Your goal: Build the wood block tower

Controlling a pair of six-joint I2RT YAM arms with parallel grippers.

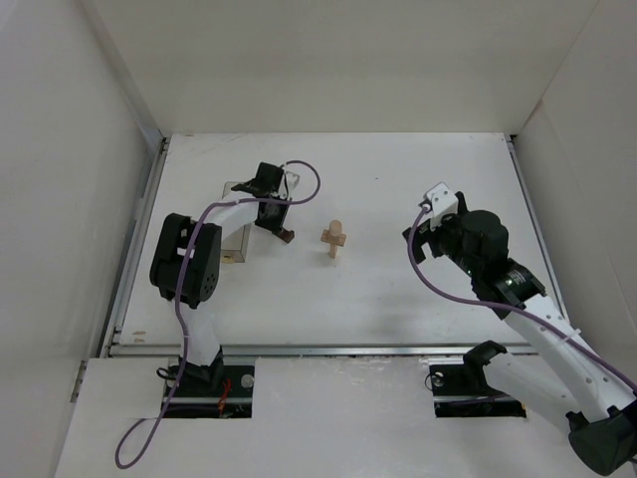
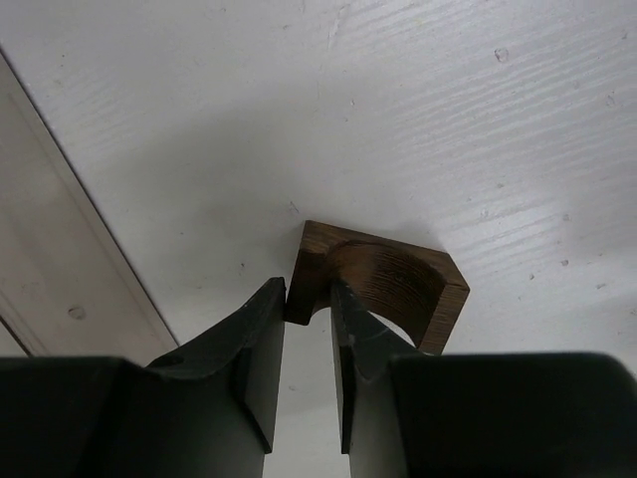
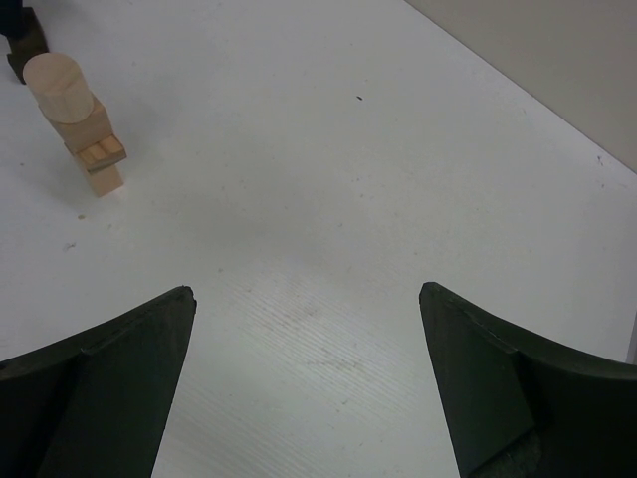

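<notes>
Left wrist view: the left gripper [image 2: 309,299] has its fingers [image 2: 257,324] pinched nearly together on one leg of the single dark arch block [image 2: 398,284], which lies on the table [image 2: 448,119]. One pale tower [image 1: 335,239] stands near it, apart. The right gripper [image 3: 307,291] gapes wide, holding nothing.

Dark brown arch block [image 2: 398,284] of matt wood with fine ridged grain across its curve, pale tan wood block tower [image 3: 85,119] smooth and unvarnished, white desk [image 2: 478,119] matt with faint ribbed lines, left pincer [image 2: 309,291] and right pincer [image 3: 307,299] dull black plastic
</notes>
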